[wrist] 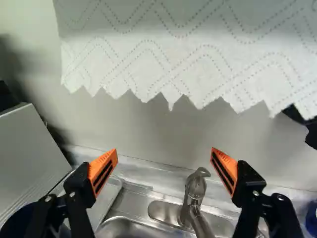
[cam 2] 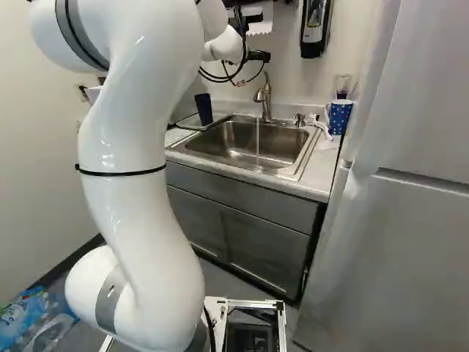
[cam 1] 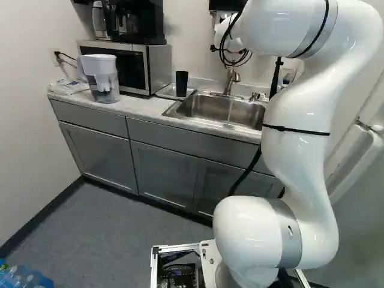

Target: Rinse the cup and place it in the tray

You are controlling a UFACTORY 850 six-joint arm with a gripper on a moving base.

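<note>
The end effector (cam 2: 258, 56) is at the upper middle of the right base view, near the wall over the sink (cam 2: 238, 143). The wrist view shows its fingers apart, their orange pads (wrist: 103, 171) facing each other with nothing gripped. The faucet (wrist: 195, 191) is seen between and beyond them, and a patterned paper towel (wrist: 183, 54) hangs ahead.

The dark cup (cam 1: 182, 83) stands upright on the tray (cam 1: 166, 92), left of the sink and just above the middle of the left base view. A thin stream of water (cam 2: 257, 138) runs from the faucet into the sink.

On the worktop (cam 1: 141, 107), at the upper left of the left base view, a water pitcher (cam 1: 103, 81) stands beside the microwave (cam 1: 146, 66), with a coffee maker (cam 1: 141, 24) on top of the latter. A polka-dot cup (cam 2: 340, 117) stands right of the sink, at the upper right of the right base view.
</note>
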